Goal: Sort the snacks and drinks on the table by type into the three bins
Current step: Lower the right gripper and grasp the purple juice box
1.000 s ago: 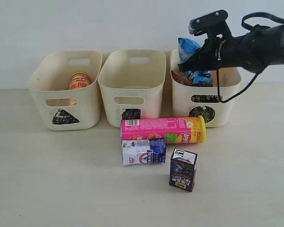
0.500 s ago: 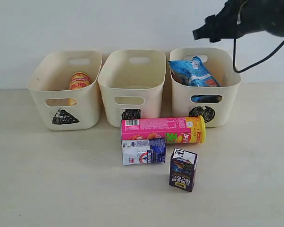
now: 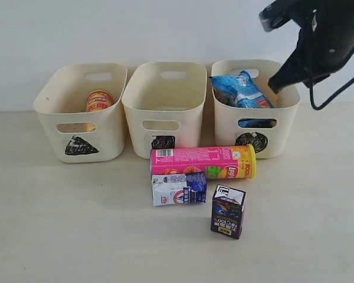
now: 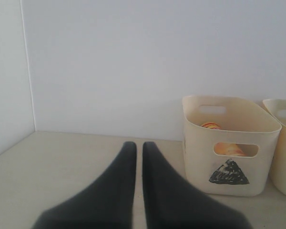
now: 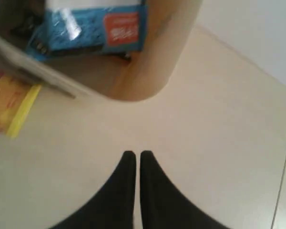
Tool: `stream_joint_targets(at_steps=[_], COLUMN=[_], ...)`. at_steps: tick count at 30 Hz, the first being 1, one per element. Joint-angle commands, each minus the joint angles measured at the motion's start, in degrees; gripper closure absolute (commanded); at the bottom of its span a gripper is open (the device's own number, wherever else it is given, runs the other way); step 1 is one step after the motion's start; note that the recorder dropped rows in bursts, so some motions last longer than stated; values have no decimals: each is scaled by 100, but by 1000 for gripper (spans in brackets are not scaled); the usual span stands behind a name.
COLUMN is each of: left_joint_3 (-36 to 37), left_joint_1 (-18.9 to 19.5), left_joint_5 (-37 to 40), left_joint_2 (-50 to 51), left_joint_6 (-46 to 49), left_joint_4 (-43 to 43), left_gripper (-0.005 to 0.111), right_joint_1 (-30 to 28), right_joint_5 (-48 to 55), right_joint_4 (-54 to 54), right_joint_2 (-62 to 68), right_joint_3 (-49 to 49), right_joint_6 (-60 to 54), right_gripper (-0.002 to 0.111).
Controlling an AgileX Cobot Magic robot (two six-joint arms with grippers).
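Note:
Three cream bins stand in a row: triangle (image 3: 81,112), square (image 3: 163,106) and circle (image 3: 256,115). The yellow-red tube (image 3: 98,101) stands in the triangle bin, also seen in the left wrist view (image 4: 210,126). The blue bag (image 3: 241,89) lies in the circle bin. The pink-yellow tube (image 3: 203,162) lies on its side on the table (image 3: 59,224), with the white and blue carton (image 3: 179,188) and the dark carton (image 3: 228,211) in front. My right gripper (image 3: 275,84) hangs shut and empty over the table, in front and to the right of the circle bin. My left gripper (image 4: 136,145) is shut and empty, outside the exterior view.
A pale wall runs behind the bins. In the right wrist view the blue bag (image 5: 93,26) shows inside the circle bin (image 5: 152,71), and the yellow end of the tube (image 5: 12,107) lies beside it. The orange-white bag is hidden.
My right gripper let the blue bag drop into the circle bin, rose, then swung right and down beside the bin with its jaws shut. The left arm stayed still.

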Motion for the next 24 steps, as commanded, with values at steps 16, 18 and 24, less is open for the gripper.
stream_joint_targets(at_steps=[16, 18, 24], left_joint_3=[-6, -6, -6], left_joint_1=[30, 30, 30], left_joint_5=[-18, -18, -18], left_joint_2=[-17, -17, -17], left_joint_6=[-22, -22, -22], left_joint_4=[-54, -54, -54], left_gripper=[102, 102, 102], right_joint_1=[1662, 1662, 1662], right_joint_5=[1035, 470, -559], right_joint_4=[2276, 2276, 2253], right_joint_2=[-45, -45, -45], right_joint_3=[1005, 1246, 1638], right_joint_6=[-2737, -2737, -2904], right_gripper=[56, 34, 29])
